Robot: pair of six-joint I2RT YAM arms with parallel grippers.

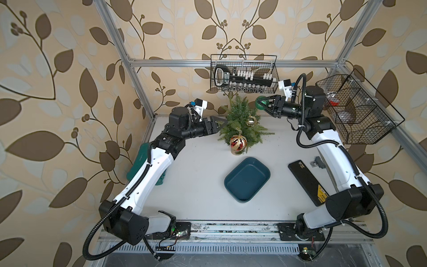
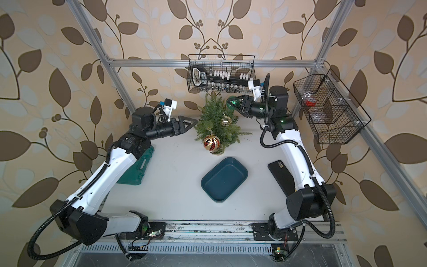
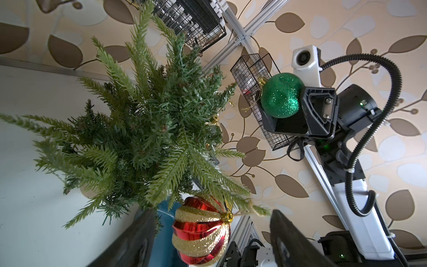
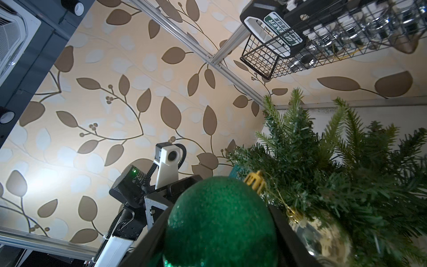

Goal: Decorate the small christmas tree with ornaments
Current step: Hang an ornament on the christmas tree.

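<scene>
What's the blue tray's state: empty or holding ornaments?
Empty. The blue tray shows only bare floor in both top views; the green bauble sits in the right gripper.

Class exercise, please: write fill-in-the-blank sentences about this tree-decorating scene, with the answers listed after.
The right gripper is shut on the ____ glitter ornament.
The left gripper, beside the small christmas tree, is ____.
____ ornaments hang on the tree: the gold ornament and the red-and-gold ornament.
Missing words: green; open; two.
</scene>
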